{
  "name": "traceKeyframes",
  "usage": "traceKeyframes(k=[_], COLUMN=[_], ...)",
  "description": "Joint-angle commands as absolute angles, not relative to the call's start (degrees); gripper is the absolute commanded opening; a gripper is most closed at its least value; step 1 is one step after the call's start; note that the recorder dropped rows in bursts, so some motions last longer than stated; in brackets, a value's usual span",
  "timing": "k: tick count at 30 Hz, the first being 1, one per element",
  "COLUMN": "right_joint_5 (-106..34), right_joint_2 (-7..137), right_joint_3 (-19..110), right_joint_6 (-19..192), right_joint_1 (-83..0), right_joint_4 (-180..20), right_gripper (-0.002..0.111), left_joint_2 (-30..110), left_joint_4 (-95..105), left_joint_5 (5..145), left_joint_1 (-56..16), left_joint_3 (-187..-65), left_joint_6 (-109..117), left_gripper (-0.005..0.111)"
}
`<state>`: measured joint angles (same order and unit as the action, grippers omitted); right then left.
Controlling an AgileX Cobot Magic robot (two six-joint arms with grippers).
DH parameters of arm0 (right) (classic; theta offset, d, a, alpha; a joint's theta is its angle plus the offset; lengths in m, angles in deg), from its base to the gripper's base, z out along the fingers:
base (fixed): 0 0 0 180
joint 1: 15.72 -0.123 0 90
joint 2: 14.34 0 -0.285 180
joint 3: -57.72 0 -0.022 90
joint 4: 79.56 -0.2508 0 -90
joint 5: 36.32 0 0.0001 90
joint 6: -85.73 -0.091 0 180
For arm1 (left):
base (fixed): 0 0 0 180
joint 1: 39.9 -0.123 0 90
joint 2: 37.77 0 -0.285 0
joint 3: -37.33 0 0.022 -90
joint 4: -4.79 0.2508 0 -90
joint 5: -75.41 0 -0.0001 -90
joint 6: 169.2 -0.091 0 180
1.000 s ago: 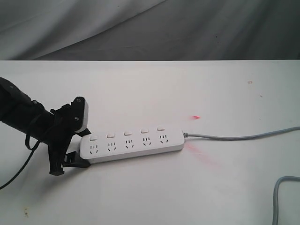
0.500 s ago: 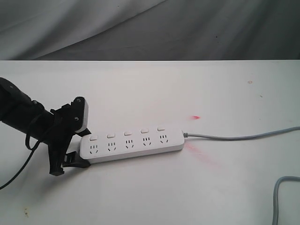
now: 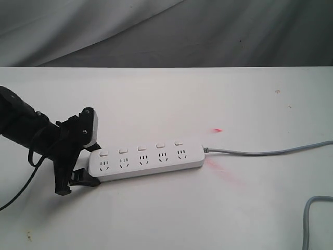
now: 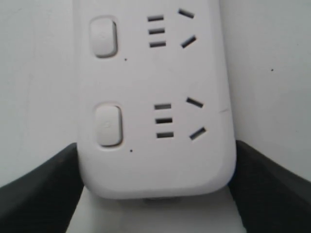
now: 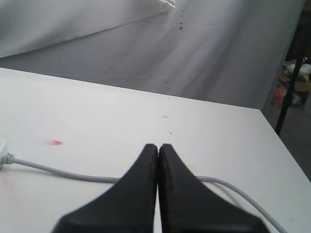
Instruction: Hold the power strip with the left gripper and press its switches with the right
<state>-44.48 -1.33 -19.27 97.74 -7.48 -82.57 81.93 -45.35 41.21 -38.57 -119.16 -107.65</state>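
Observation:
The white power strip [image 3: 145, 160] lies flat on the white table [image 3: 166, 219], its grey cord [image 3: 260, 153] trailing right. Five small switches [image 3: 140, 148] run along its far side. My left gripper [image 3: 92, 165] is shut on the strip's left end. In the left wrist view the black fingers [image 4: 43, 184] press both long sides of the strip [image 4: 155, 87], with two switches [image 4: 108, 125] showing. My right gripper [image 5: 158, 146] is shut on nothing, above the table and the cord [image 5: 58, 171], well apart from the strip. It is out of the exterior view.
A second stretch of grey cord [image 3: 311, 213] curls at the table's front right. Red marks [image 3: 217, 130] and a red smear [image 3: 223, 174] sit near the strip's right end. Grey cloth [image 3: 166, 31] hangs behind the table. The table's right edge [image 5: 284, 145] shows in the right wrist view.

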Motion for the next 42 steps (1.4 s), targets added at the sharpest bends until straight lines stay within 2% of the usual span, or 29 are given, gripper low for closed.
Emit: traceKeyframes(k=[1,18,25,36,39,42], right_joint_5=[-44.53,-44.11,-28.25,-12.86,-15.46,-25.82], right_joint_2=[-1.63,-1.63,-1.63,-1.63,-1.63,-1.39], right_joint_3=[-19.49,-19.49,-19.49,-19.49,-19.1,-12.72], right_joint_6=[97.61,97.56,95.74,89.65,88.57,88.76], right_joint_1=[-7.15,-7.15,-7.15,-7.15,-7.15,-7.15], right_joint_4=[-82.98,-82.98,-93.29,-99.22,-99.22,-99.22], right_gripper=[0.0,0.0,0.0,0.0,0.0,0.0], left_joint_2=[82.27,82.27,82.27,82.27,82.27,82.27], left_joint_4=[-42.22,-42.22,-42.22,-42.22,-42.22,-42.22], left_joint_5=[42.22,42.22,42.22,42.22,42.22,42.22], left_joint_1=[-38.31,-38.31,-38.31,-38.31,-38.31,-38.31], left_joint_3=[-119.07,-119.07,-119.07,-119.07,-119.07,-119.07], left_joint_6=[-109.17,-109.17,-109.17,-109.17,-109.17,-109.17], left_gripper=[0.054,0.054,0.054,0.054,0.054,0.054])
